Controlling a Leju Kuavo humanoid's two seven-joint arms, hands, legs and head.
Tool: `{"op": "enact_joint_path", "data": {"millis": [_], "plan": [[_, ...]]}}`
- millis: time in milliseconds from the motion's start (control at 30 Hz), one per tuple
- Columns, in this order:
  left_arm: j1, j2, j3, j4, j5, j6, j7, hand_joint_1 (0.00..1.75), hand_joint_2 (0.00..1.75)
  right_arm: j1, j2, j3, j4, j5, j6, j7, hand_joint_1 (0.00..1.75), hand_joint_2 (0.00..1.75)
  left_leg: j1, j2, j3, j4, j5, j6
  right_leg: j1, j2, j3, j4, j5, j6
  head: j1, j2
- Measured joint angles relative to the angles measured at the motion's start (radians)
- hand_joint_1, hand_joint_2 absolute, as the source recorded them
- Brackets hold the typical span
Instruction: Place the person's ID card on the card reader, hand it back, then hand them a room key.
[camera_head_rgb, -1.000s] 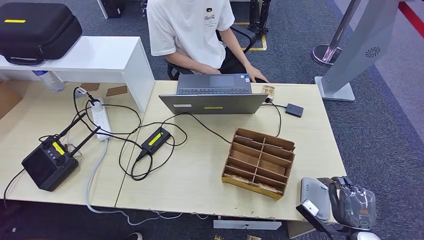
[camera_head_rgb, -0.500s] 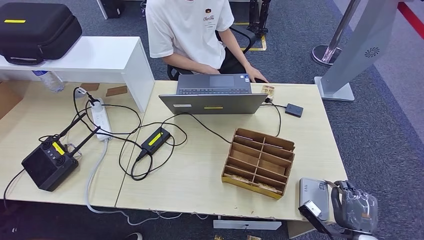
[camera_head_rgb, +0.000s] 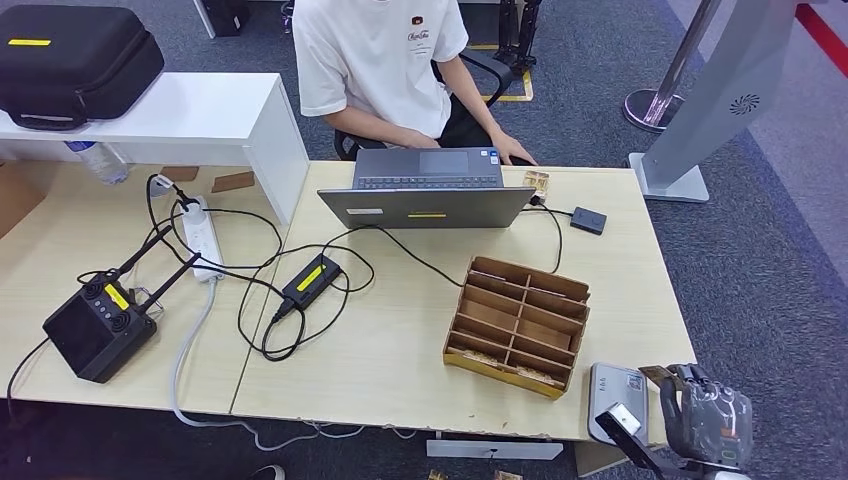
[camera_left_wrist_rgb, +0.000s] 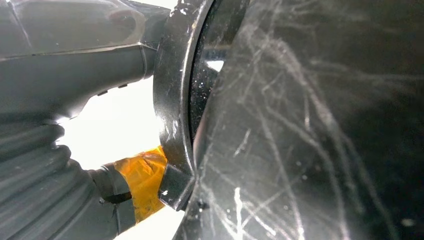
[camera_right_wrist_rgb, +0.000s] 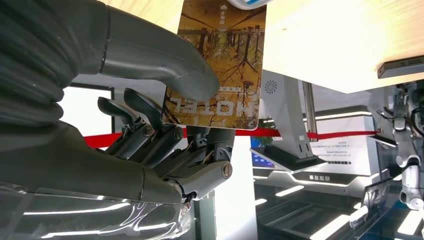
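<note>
My right hand (camera_head_rgb: 705, 418) is at the table's front right corner, just right of the grey card reader (camera_head_rgb: 617, 390). It pinches a brown card (camera_right_wrist_rgb: 220, 65) printed "HOTEL" between thumb (camera_right_wrist_rgb: 165, 67) and fingers; a corner of the card (camera_head_rgb: 657, 374) shows beside the reader's right edge. I cannot tell whether the card touches the reader. A wooden compartment box (camera_head_rgb: 518, 325) with key cards in its front slots sits left of the reader. In the left wrist view, my left hand (camera_left_wrist_rgb: 60, 100) shows as a grey ribbed cover against a dark scratched surface, with its fingers hidden.
A person in a white shirt (camera_head_rgb: 385, 60) sits across the table behind an open laptop (camera_head_rgb: 428, 190). A small black box (camera_head_rgb: 588, 220) lies right of the laptop. Cables, a power strip (camera_head_rgb: 203, 235) and a black device (camera_head_rgb: 95, 325) cover the left side.
My right hand has sunk a little toward the table's front edge beside the reader, and the card's corner now shows at the reader's right edge.
</note>
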Motion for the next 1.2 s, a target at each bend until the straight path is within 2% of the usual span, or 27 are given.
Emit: {"op": "enact_joint_path", "data": {"millis": [167,233,300,333,367,467,500,567,700,867,1000,1200], "plan": [[0.0,0.0,0.0,0.0,-0.006,-0.002,-0.001,0.0,1.75,0.0,0.0,0.0,0.001,-0.006,0.0,-0.007,1.75,1.75,0.0,0.0,0.0,0.0,0.0,0.0,0.0,0.0,0.0,0.0,0.0,0.0,0.0,0.0],[-0.002,-0.001,-0.004,0.0,-0.041,-0.014,-0.008,0.0,1.75,-0.008,0.0,0.009,-0.014,-0.048,0.0,-0.048,1.75,1.75,0.0,0.0,-0.005,-0.001,0.0,0.0,0.0,0.0,0.001,0.001,0.0,0.0,0.0,0.0],[-0.006,-0.001,-0.016,0.0,-0.083,-0.035,-0.019,0.0,1.75,-0.069,-0.007,0.06,-0.053,-0.081,0.001,-0.071,1.75,1.75,0.0,0.004,-0.011,-0.002,0.001,0.0,0.0,0.004,-0.001,0.002,0.003,-0.001,0.0,0.0],[-0.008,0.0,-0.023,0.0,-0.095,-0.045,-0.022,0.0,1.75,-0.131,-0.015,0.11,-0.068,-0.075,0.006,-0.037,1.75,1.75,0.0,0.009,-0.014,-0.002,0.001,0.0,0.0,0.009,-0.004,0.003,0.005,-0.001,0.0,0.0],[-0.011,0.001,-0.03,0.0,-0.101,-0.053,-0.024,0.0,1.75,-0.21,-0.028,0.174,-0.074,-0.058,0.014,0.034,1.75,1.75,-0.001,0.015,-0.013,-0.002,0.002,0.0,-0.001,0.014,-0.007,0.003,0.007,-0.001,-0.001,0.0],[-0.016,0.003,-0.046,0.0,-0.112,-0.065,-0.027,0.0,1.75,-0.452,-0.094,0.418,-0.057,-0.056,0.034,0.316,1.75,1.75,-0.001,0.015,-0.008,0.001,0.008,-0.001,-0.001,0.016,-0.013,0.003,0.01,0.001,-0.001,0.0],[-0.017,0.003,-0.051,0.0,-0.113,-0.066,-0.028,0.0,1.75,-0.509,-0.119,0.495,-0.052,-0.065,0.031,0.382,1.75,1.75,0.0,0.01,-0.007,0.001,0.01,-0.001,-0.001,0.012,-0.013,0.003,0.011,0.001,-0.001,0.0],[-0.018,0.004,-0.059,0.0,-0.114,-0.068,-0.03,0.0,1.75,-0.573,-0.158,0.617,-0.049,-0.072,0.02,0.447,1.75,1.75,0.0,0.003,-0.008,0.001,0.012,-0.001,-0.001,0.005,-0.011,0.003,0.011,0.002,-0.001,0.0],[-0.019,0.004,-0.065,0.0,-0.117,-0.073,-0.032,0.0,1.75,-0.63,-0.198,0.775,-0.04,-0.068,0.018,0.491,1.75,1.75,0.0,0.001,-0.012,0.0,0.012,-0.001,0.0,0.003,-0.012,0.003,0.011,0.002,-0.001,0.0],[-0.023,0.008,-0.082,0.0,-0.121,-0.086,-0.037,0.0,1.75,-0.762,-0.216,0.923,0.019,-0.052,0.063,0.536,1.75,1.75,0.0,0.002,-0.012,0.001,0.012,-0.001,-0.001,0.003,-0.013,0.003,0.011,0.002,-0.001,0.0],[-0.025,0.009,-0.094,0.0,-0.122,-0.09,-0.042,0.0,1.75,-0.844,-0.216,0.999,0.074,-0.043,0.089,0.552,1.75,1.75,0.0,0.0,-0.013,0.001,0.012,-0.001,-0.001,0.002,-0.013,0.003,0.012,0.002,-0.001,0.0],[-0.027,0.01,-0.111,0.0,-0.123,-0.093,-0.043,0.0,1.75,-0.913,-0.199,1.067,0.153,-0.02,0.106,0.573,1.75,1.75,0.0,-0.002,-0.013,0.001,0.012,-0.001,-0.001,0.0,-0.013,0.003,0.012,0.002,-0.001,0.0]]}}
